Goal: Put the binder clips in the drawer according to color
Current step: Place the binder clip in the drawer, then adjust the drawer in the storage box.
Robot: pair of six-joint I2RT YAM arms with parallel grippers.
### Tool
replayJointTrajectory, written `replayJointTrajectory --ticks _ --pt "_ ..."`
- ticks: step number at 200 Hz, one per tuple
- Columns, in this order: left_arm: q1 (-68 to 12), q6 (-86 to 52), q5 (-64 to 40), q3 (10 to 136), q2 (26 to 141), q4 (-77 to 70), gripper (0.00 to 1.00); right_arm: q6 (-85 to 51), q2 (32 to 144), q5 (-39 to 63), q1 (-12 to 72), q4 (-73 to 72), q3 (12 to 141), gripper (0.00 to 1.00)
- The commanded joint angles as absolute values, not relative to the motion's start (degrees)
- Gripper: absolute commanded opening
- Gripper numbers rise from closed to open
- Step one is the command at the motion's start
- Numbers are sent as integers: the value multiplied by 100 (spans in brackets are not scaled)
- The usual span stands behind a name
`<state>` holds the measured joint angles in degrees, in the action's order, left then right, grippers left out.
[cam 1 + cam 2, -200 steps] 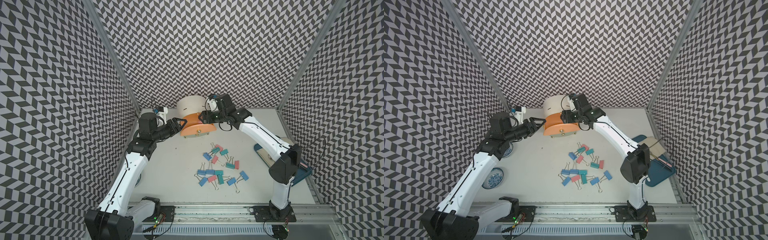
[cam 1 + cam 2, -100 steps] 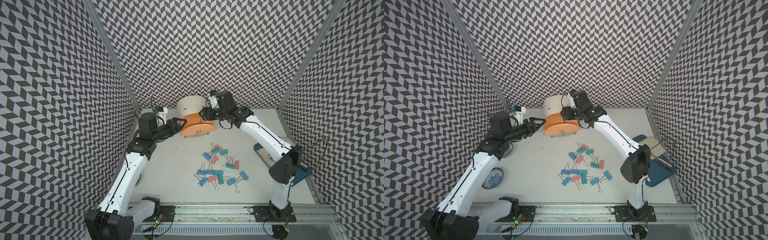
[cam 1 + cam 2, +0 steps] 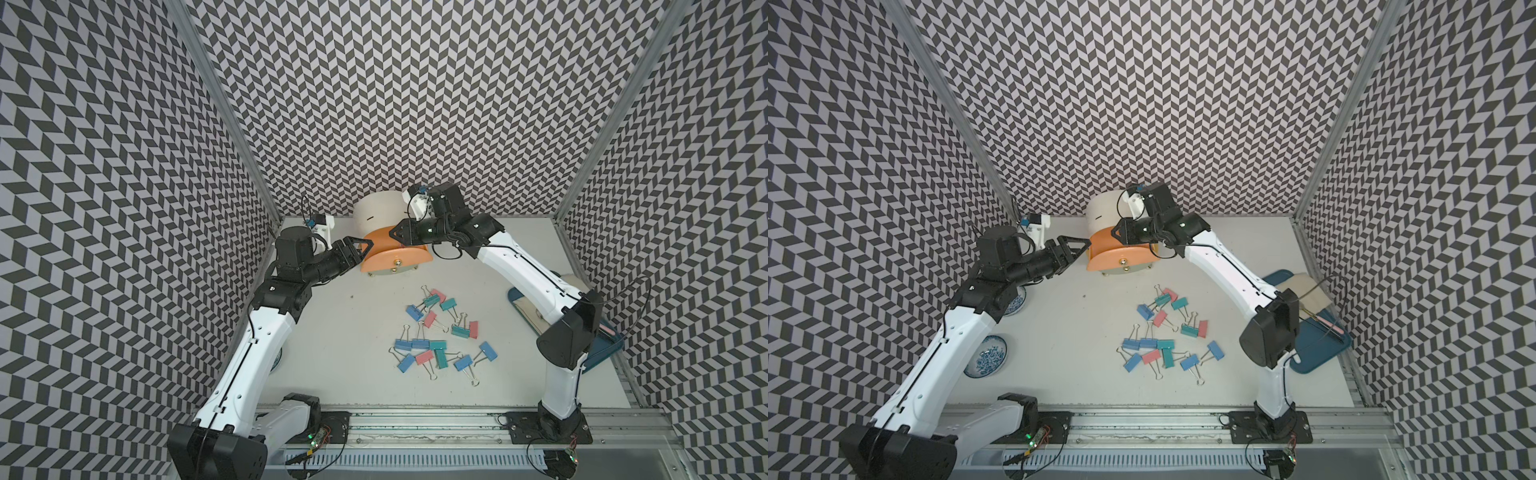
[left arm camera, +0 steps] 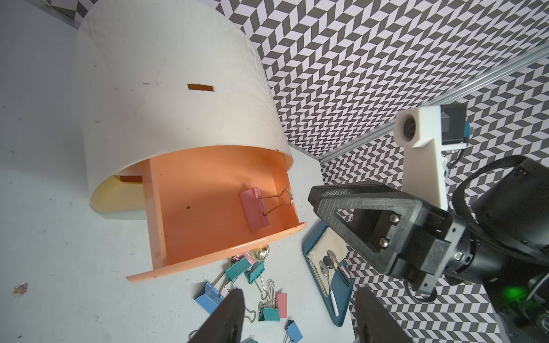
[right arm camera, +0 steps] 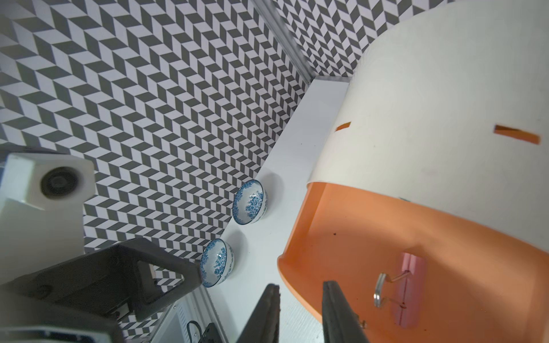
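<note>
While one pink clip (image 4: 254, 209) lies flat on the floor of the pulled-out peach drawer (image 3: 395, 259), just above centre in both top views, the right fingers (image 3: 395, 233) hang close over it, narrowly parted and holding nothing. At the drawer's left edge the left fingers (image 3: 360, 245) are spread wide and empty, clear of that clip. The other clips (image 3: 436, 336), pink, blue and teal, lie scattered on the tabletop (image 3: 353, 324) lower in the frame.

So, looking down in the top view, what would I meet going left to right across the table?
Front blue-patterned bowl → left claw → open orange drawer → blue tray.
</note>
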<state>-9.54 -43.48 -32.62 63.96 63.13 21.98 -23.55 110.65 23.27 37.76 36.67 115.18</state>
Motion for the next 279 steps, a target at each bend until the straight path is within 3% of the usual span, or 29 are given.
replayJointTrajectory --ticks 1,143,251,272,279 --pt "-910 -4280 -3214 6320 6188 2259 63 -2408 11282 2636 3808 3386 11443 28" --pt "-888 -4311 -3234 6183 6144 2268 63 -2473 11120 1507 3298 3784 11101 23" --pt "-888 -3912 -2921 5999 6246 2469 63 -2417 10546 1469 3137 3639 10830 42" --pt "-879 -3865 -2909 5962 6293 2479 63 -2459 10333 1259 2979 3538 10420 43" --pt "-880 -3852 -2909 5960 6301 2479 63 -2489 10289 1249 2902 3512 10292 38"
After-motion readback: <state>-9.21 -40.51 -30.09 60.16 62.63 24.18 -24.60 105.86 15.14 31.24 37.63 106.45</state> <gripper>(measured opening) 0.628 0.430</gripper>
